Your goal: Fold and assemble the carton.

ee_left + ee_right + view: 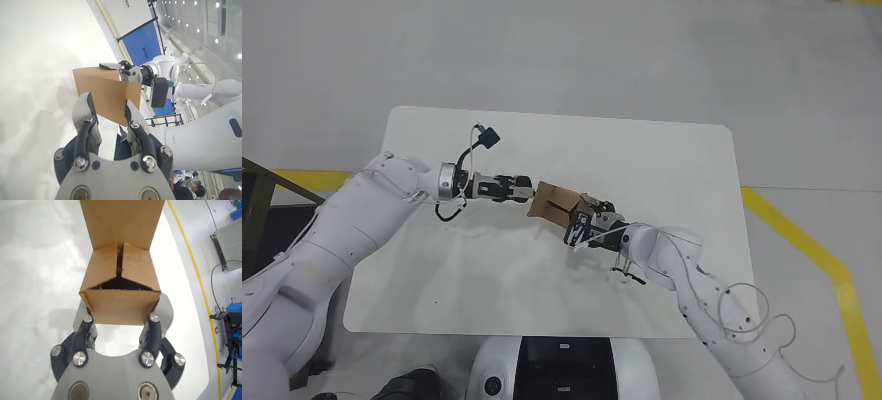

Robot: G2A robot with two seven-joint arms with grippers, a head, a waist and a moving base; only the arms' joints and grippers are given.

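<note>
A small brown carton (554, 203) hangs above the middle of the white table (642, 150), between both arms. My right gripper (582, 222) is shut on it, a finger on each side wall. In the right wrist view the carton (121, 275) shows two end flaps folded in with a gap between them, one long flap standing out beyond, and a short one near my right gripper (121, 306). My left gripper (109, 106) is open at the opposite end, its fingers (88, 106) astride a flat panel of the carton (105, 89). The right gripper (121, 71) shows past it.
The table's right edge (191, 294) runs close behind the right arm, with a yellow floor line (802, 240) past it. A grey cabinet (228, 247) and a dark rack with blue bins (234, 321) stand on the floor farther off.
</note>
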